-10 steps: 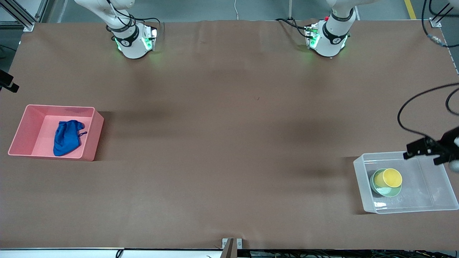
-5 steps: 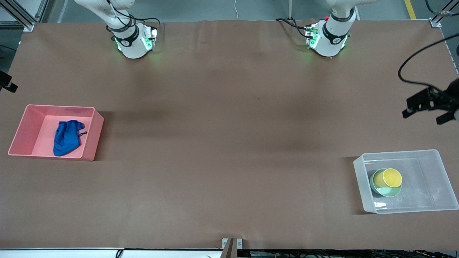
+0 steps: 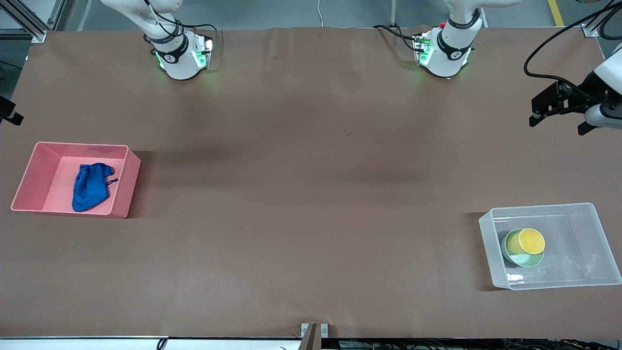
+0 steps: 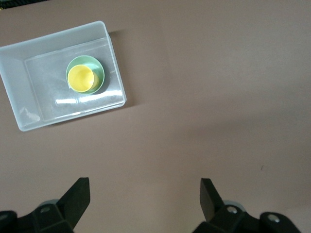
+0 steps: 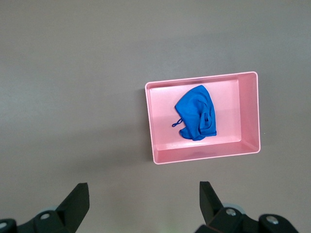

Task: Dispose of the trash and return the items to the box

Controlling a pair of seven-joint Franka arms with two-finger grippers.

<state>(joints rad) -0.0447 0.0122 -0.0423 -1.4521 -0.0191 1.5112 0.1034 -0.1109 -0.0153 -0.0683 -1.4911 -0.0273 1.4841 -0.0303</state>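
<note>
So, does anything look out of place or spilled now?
Nothing stands out. The blue cloth lies in the pink bin; the yellow cup sits in the green bowl inside the clear box.

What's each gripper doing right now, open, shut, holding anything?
Left gripper: open, empty, over bare table.
Right gripper: open, empty, high over the table, pink bin below.

From my console, I see the cup (image 3: 531, 241) nested in the bowl (image 3: 516, 256) inside the box (image 3: 592, 238) at four o'clock on the table (image 3: 311, 194), and the trash (image 3: 90, 186) in the bin (image 3: 43, 165) at nine.
</note>
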